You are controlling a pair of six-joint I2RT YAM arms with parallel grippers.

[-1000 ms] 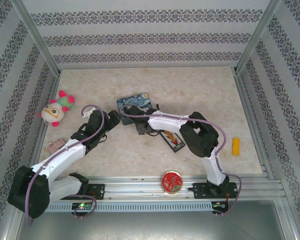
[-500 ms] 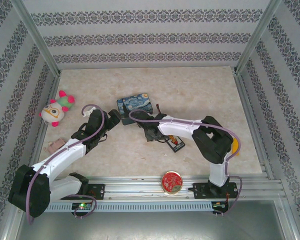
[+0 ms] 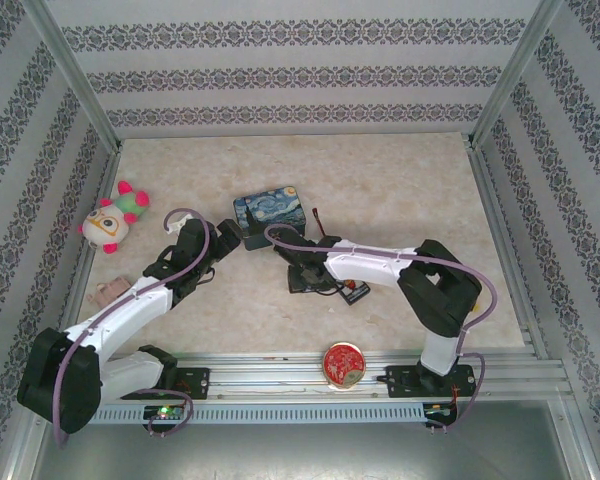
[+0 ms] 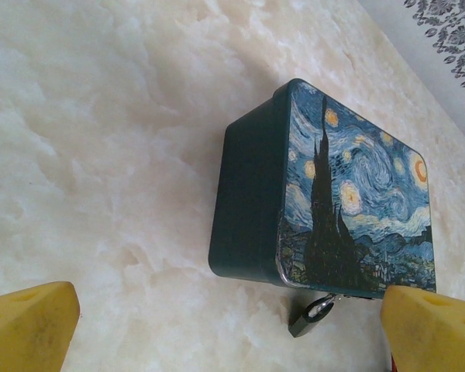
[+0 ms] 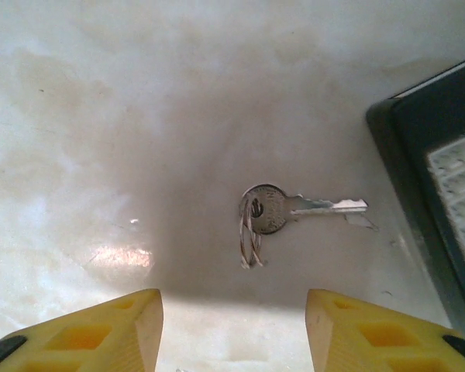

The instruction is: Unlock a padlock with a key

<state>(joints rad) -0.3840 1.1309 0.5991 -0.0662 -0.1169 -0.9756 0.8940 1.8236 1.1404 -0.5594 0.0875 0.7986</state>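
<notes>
From above, one plush toy (image 3: pixel 113 222), one round red tin (image 3: pixel 342 363) and one blue painted tin (image 3: pixel 270 210) are seen on the table (image 3: pixel 400 190).

At the left wrist, the padlock (image 4: pixel 314 316) is shown at the blue tin's edge, between the left gripper's (image 4: pixel 229 310) widely parted fingers (image 4: pixel 27 325).

At the right wrist, one key (image 5: pixel 294 208) is pictured flat on the table beside a black pack (image 5: pixel 442 170). The right gripper (image 5: pixel 232 325) is parted and empty.

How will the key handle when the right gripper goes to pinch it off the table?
The key lies flat on the smooth table, so it probably slides rather than lifts; little edge to catch. Thin metal, likely stiff and light. Its loose ring may swing or snag a finger of the open right gripper.
</notes>
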